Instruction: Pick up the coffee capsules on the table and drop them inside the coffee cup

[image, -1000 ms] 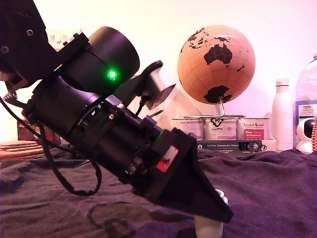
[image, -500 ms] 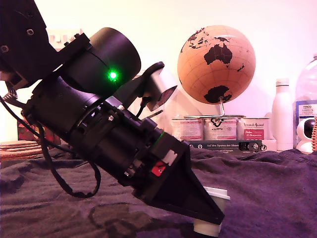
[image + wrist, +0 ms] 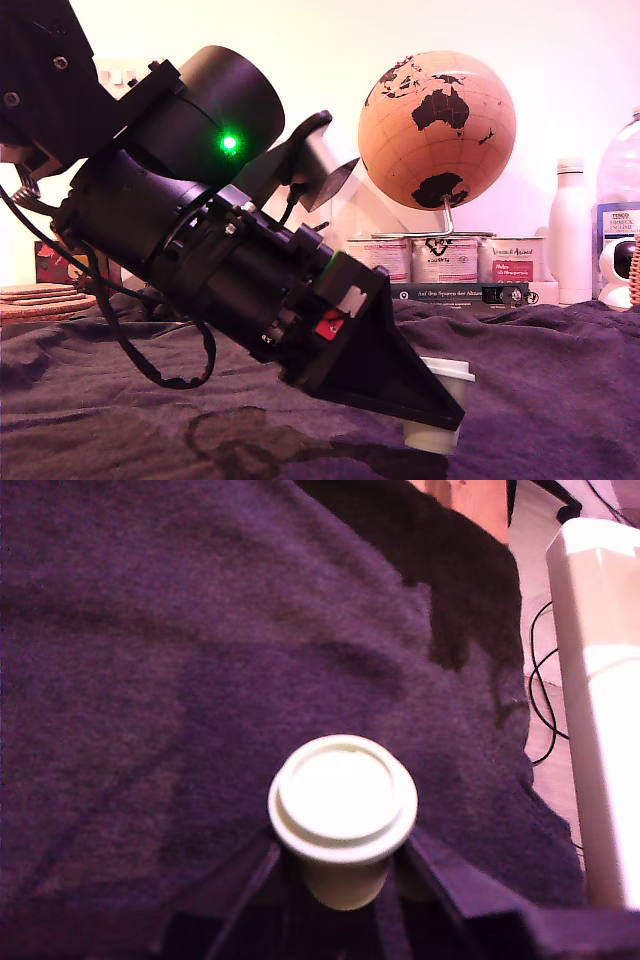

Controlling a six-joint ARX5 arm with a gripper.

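A cream-white coffee cup (image 3: 342,798) with a wide flat rimmed top sits upright between my two black fingers (image 3: 238,882). My gripper (image 3: 340,885) is shut on its tapered body just under the rim. In the exterior view the cup (image 3: 438,432) pokes out behind the black wedge-shaped finger of the gripper (image 3: 443,412), low over the table (image 3: 560,400) draped in wrinkled dark purple cloth. The coffee cup is in view in both frames.
Along the back stand a cork globe (image 3: 437,130), three labelled cream tins (image 3: 445,258) on a book (image 3: 465,293), a white bottle (image 3: 570,230) and a clear plastic bottle (image 3: 620,190). In the wrist view the cloth's edge, cables (image 3: 540,700) and a white object (image 3: 600,680) show.
The gripper has tilted up and shifted toward the exterior view's right, carrying the cream-white cup higher above the cloth.
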